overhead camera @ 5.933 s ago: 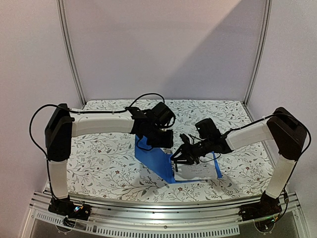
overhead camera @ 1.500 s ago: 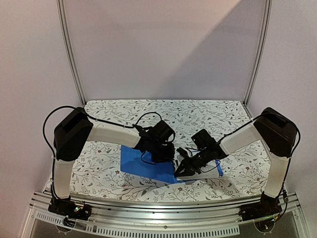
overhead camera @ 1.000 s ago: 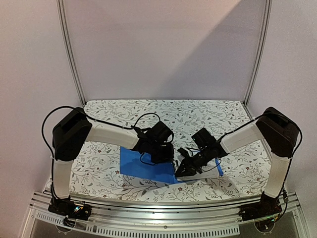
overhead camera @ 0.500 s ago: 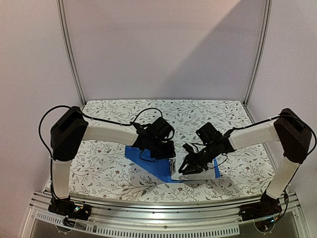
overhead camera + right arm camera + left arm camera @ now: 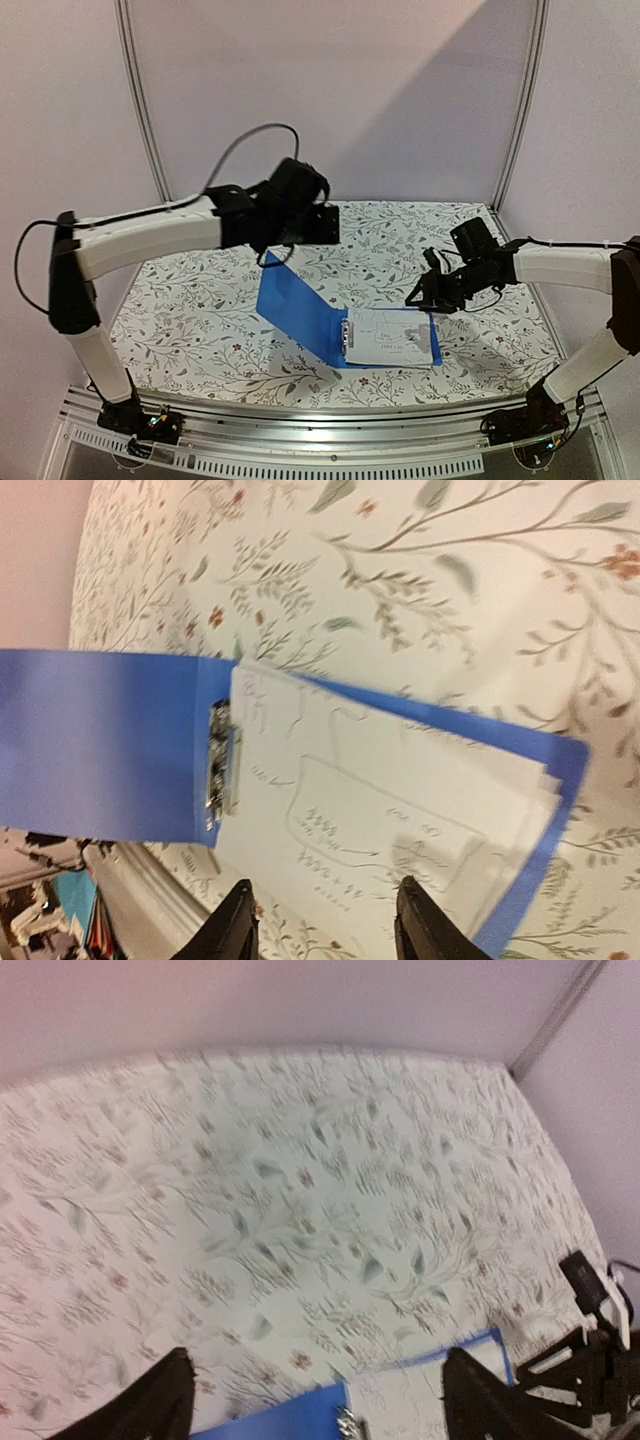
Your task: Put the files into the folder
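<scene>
Both arms have just let go and pulled away: a second ago the two claws were clenched low over the folder (image 5: 300, 305). Now the left claw (image 5: 318, 1370) is released, fingers spread wide with nothing between them, and has swung up high and back over the counter (image 5: 200, 310). The right claw (image 5: 328, 885) is also released and empty, and has drawn off to the right, just beyond the folder's far corner. The files (image 5: 392, 338) lie stacked on the folder's right cover, their edge against the rings (image 5: 222, 770). I cannot tell whether the sheets are actually threaded on the rings. The left cover is still spread open, so I judge the filing itself done or nearly so, with at most a closing move left. Around it I see only the floral counter and the left arm's cable (image 5: 245, 145) looping overhead. Nothing lies on the files or on the open cover, and both arms are well apart from the folder.
</scene>
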Controlling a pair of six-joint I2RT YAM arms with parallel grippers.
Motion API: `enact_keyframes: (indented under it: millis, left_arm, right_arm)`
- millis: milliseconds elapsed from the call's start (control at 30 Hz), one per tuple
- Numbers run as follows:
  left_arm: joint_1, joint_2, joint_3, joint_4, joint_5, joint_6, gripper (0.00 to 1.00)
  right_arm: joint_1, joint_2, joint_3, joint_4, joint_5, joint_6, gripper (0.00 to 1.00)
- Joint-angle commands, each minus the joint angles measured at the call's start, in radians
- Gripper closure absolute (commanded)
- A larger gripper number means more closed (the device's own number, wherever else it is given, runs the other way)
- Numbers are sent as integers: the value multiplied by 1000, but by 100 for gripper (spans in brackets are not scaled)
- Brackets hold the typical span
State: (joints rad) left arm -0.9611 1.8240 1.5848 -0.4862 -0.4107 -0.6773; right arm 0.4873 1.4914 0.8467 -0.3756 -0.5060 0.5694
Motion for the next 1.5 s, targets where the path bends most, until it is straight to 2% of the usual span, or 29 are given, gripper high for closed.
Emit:
enact_keyframes:
  millis: [0,67,167,300,367,433,533,600,767,933,1067,1233,1367,1467]
  left_arm:
    - [11,-247,-96,-99,-574,69,1]
    - [60,-352,-224,-38,-530,99,1]
    - [165,-522,-438,60,-309,98,4]
    - [294,-755,-771,242,47,46,5]
    - [324,-834,-885,355,225,42,3]
    - [326,-863,-938,382,309,12,2]
    - [326,-862,-971,315,280,-28,3]
    - [326,-853,-1004,328,303,-12,4]
    - [307,-736,-1045,544,567,12,6]
    - [238,-624,-1010,638,594,25,6]
    - [192,-534,-956,678,616,18,7]
    - [75,-415,-848,671,609,62,20]
    - [-9,-304,-770,647,590,83,26]
    - [-32,-215,-729,640,574,73,34]
  right_arm:
    - [-30,-95,-45,-63,238,-125,50]
    - [-42,-135,-64,-57,327,-141,43]
    - [-73,-180,-109,-27,387,-138,37]
    - [-109,-179,-180,38,319,-99,33]
    - [-116,-150,-193,50,282,-75,33]
    - [-118,-107,-197,54,266,-65,32]
    - [-118,-65,-206,74,262,-62,32]
    - [-120,-53,-210,85,262,-57,32]
    - [-119,-6,-211,103,191,-34,31]
    - [-119,44,-249,165,64,10,31]
    - [-95,69,-332,330,-61,113,31]
    - [8,113,-335,421,-69,211,31]
    - [24,132,-348,515,-93,288,31]
    - [22,138,-377,595,-104,348,31]
